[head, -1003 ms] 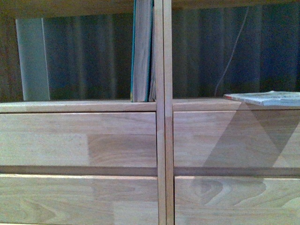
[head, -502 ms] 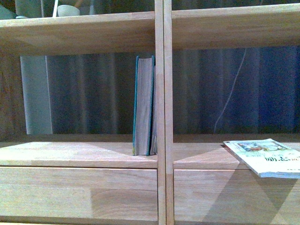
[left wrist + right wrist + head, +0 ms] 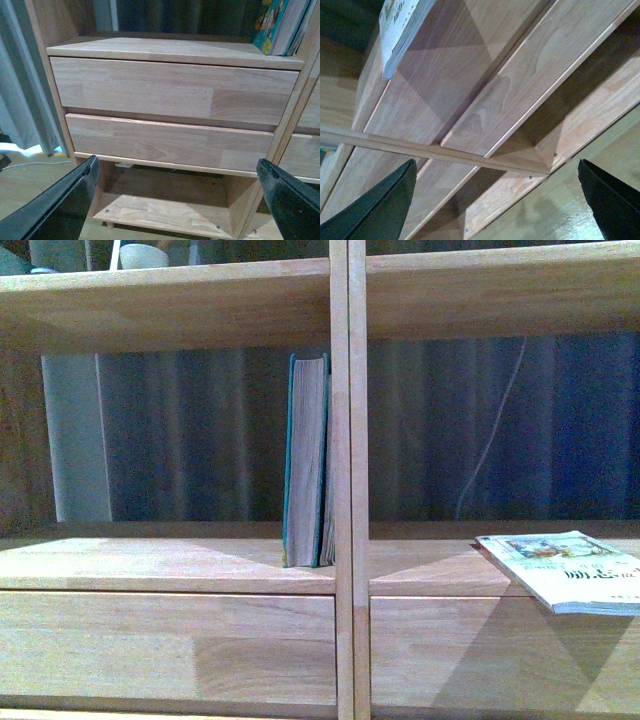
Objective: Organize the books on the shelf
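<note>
My front camera takes in the shelf [image 3: 180,305] as two columns split by a central upright, but it shows neither arm and only the topmost drawer front of each column. The wrist cameras look lower and give me the drawer fronts [image 3: 172,92] properly: two stacked on the left arm's side and two on the right arm's side [image 3: 470,65], four in all. I count three books. The teal book [image 3: 304,460] stands upright beside another in the left column, close against the central upright; the left wrist camera catches only a corner of its cover [image 3: 267,22]. The pale paperback [image 3: 560,568] lies flat in the right column with a corner hanging past the board's front edge, and the right wrist camera sees that overhang from above [image 3: 400,25]. The two pincers appear only in their own wrist views: the left pincer [image 3: 176,162] and the right pincer [image 3: 496,162] are both spread wide, gripping nothing.
</note>
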You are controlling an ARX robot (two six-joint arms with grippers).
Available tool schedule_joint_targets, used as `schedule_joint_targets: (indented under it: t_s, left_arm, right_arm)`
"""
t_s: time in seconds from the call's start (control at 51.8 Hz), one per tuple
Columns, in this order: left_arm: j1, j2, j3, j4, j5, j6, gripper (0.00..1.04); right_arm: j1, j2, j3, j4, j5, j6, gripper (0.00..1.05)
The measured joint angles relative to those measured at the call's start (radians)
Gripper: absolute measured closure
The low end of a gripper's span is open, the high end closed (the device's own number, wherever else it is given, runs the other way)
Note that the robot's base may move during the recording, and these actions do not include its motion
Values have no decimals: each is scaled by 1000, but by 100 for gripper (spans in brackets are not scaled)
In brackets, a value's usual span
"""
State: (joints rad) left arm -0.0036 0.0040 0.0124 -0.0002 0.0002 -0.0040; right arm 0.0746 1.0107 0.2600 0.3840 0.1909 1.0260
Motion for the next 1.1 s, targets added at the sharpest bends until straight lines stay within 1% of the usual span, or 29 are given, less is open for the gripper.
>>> schedule_joint_targets:
  t_s: [0.289, 0.579, 0.791, 1.1]
  left_arm:
    - [0, 0, 0, 0, 0, 0, 7]
    - [0, 0, 0, 0, 0, 0, 7]
    - [0, 0, 0, 0, 0, 0, 7]
    - [0, 0, 0, 0, 0, 0, 7]
  right_arm:
    - [-1, 281, 180, 103, -26, 161, 7]
    - [-29, 485, 374, 150, -31, 240, 7]
    - [-51, 603, 504, 156, -28, 274, 7]
    - [-100, 773, 735, 93, -19, 283, 7]
